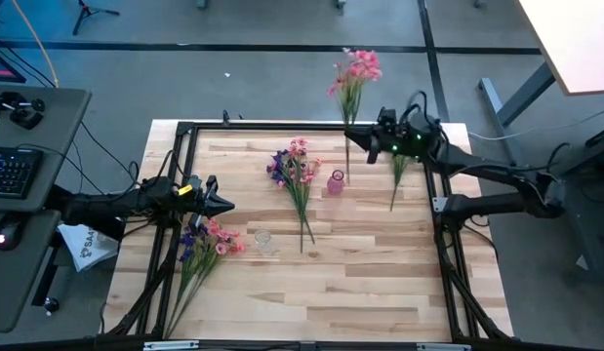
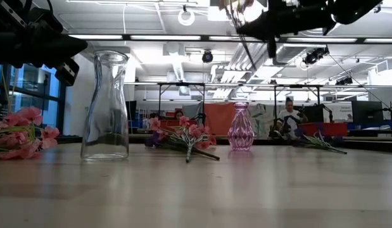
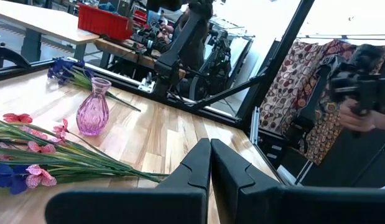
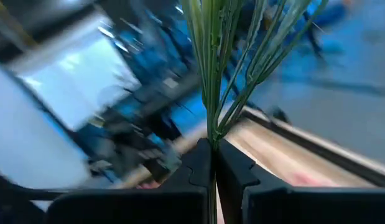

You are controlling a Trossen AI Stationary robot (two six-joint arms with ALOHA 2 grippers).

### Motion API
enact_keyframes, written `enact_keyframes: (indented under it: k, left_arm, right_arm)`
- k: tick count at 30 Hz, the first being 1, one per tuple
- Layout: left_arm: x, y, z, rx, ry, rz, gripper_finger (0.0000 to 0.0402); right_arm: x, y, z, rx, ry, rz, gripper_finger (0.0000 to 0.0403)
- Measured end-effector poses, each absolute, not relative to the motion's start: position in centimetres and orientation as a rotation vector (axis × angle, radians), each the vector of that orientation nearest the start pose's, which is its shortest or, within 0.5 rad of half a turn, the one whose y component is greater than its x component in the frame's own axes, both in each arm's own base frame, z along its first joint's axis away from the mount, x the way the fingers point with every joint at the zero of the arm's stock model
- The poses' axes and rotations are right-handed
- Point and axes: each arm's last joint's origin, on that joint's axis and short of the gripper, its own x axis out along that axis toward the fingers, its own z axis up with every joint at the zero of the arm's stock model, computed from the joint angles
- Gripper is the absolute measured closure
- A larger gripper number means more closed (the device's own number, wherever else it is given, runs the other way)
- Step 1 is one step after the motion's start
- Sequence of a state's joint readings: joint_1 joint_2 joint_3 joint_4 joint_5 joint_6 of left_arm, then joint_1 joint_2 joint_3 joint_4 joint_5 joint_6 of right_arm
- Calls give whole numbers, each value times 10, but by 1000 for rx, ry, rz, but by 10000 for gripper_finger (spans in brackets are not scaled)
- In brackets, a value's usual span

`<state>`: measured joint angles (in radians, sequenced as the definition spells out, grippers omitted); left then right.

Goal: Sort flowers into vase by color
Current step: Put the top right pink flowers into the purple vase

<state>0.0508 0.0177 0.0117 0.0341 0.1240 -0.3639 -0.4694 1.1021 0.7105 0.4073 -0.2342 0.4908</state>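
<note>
Right tool (image 4: 212, 155) pinches pink flowers' (image 1: 356, 70) stems, blossoms cut off above.

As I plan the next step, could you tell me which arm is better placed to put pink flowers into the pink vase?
Right, probably: the right gripper is shut on pink flowers near the pink vase. The left gripper is shut, empty and farther off.

Both arms matte black w/ boxy segmented links, black cables along them. Right arm's wrist (image 1: 411, 139) shows small green lights. Left arm's wrist (image 1: 189, 187) has a yellow tag. Fingers (image 3: 232, 171) dark, flat, stepped notches on inner faces.
</note>
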Motion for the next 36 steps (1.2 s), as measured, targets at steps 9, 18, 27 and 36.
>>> enact_keyframes:
  k: [9,18,27,36]
  left_arm:
    - [98,1,169,-361,-15,-78,401]
    - [98,1,169,-361,-14,-77,401]
    - [98,1,170,-361,-15,-77,401]
    - [98,1,170,-361,-15,-77,401]
  right_arm:
    - [227,-97,271,371,-295,-201,402]
    - [218,-107,258,258,-273,-306,403]
    - [219,-108,251,244,-192,-313,403]
    - [219,-107,251,221,-186,-310,403]
